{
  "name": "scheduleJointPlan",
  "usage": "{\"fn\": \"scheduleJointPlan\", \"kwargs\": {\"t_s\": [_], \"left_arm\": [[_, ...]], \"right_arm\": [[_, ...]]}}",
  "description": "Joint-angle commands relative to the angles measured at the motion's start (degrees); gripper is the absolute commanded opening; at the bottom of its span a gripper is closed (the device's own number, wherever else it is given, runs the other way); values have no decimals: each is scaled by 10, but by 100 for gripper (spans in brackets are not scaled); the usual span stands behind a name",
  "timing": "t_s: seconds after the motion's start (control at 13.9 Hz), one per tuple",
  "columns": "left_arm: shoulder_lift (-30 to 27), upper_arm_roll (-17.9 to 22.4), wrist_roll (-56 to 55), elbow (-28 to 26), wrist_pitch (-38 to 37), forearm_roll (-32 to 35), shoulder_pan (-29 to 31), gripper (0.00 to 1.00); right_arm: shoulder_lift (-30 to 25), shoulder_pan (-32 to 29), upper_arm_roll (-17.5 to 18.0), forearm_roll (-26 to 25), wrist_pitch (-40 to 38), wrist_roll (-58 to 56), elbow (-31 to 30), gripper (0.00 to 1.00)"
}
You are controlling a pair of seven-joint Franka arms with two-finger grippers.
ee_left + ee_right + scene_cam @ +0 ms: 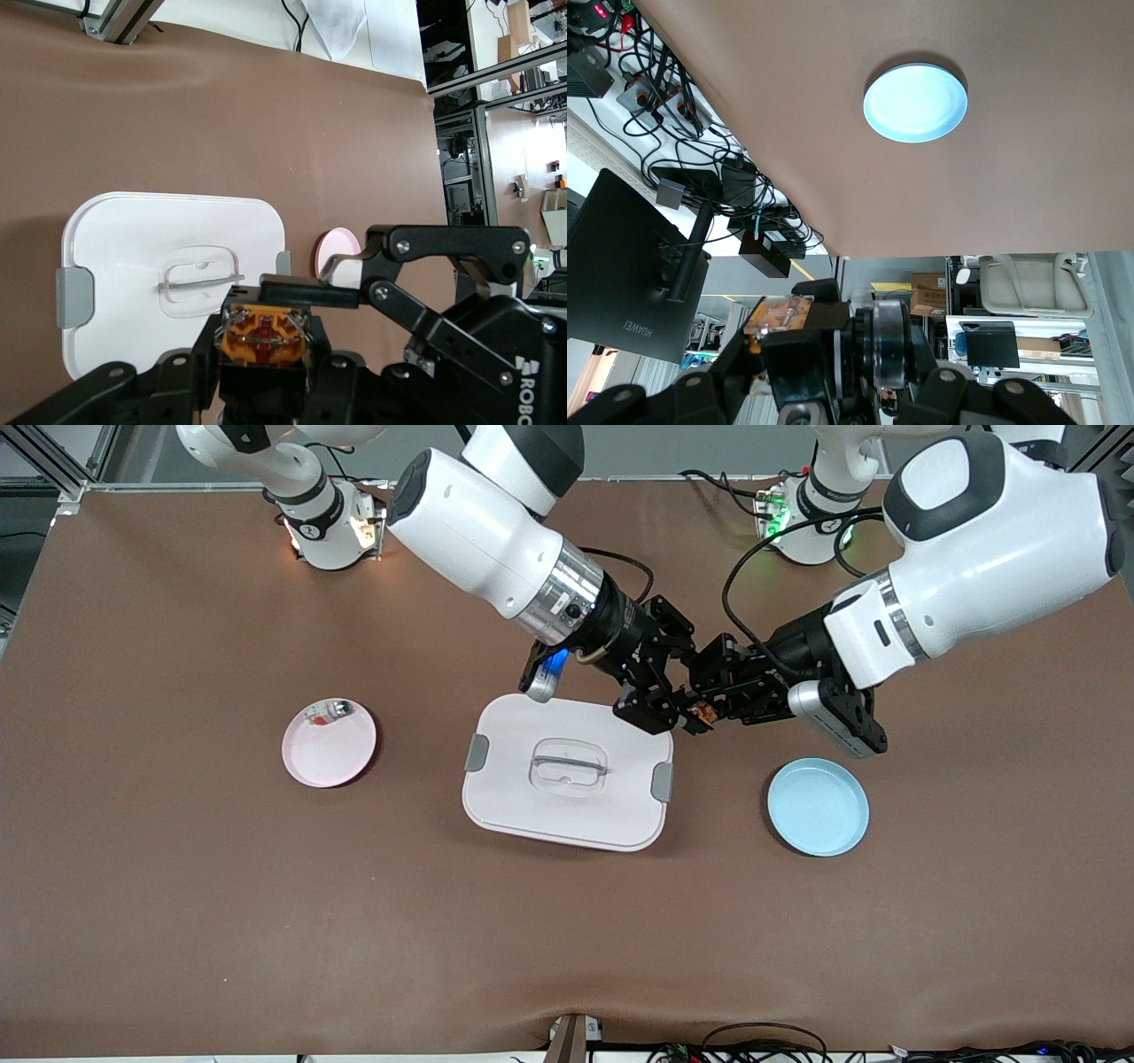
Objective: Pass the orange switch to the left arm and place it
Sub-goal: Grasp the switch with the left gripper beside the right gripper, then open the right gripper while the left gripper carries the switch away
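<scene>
The orange switch (702,713) hangs in the air between both grippers, over the table just off the box's (567,771) corner toward the left arm's end. My left gripper (716,701) is shut on it; in the left wrist view the switch (263,335) shows its orange face between the left gripper's (263,376) jaws. My right gripper (675,717) reaches over the box and is also shut on the switch (778,317), which sits between the right gripper's (819,376) jaws. The white box (168,230) lies below.
A pink plate (330,746) with a small clear-greenish part (328,711) lies toward the right arm's end. A blue plate (818,806) lies toward the left arm's end, nearer the front camera than the grippers; it also shows in the right wrist view (914,102).
</scene>
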Motion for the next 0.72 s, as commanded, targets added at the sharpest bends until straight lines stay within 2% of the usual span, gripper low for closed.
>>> {"fn": "scheduleJointPlan", "kwargs": {"t_s": [0.0,0.29,0.5,0.65], "left_arm": [[-2,-1,5,7,-2,8,9,0],[-6,5,18,7,-2,33,11,0],[-4,5,25,7,-3,87,13,0],[1,5,73,4,-4,167,14,0]], "right_arm": [[12,5,-4,10,2,8,22,100],[11,-5,-5,5,-10,-6,21,100],[9,-23,-3,6,-93,-123,21,100],[5,-36,-3,6,-165,-196,21,100]]}}
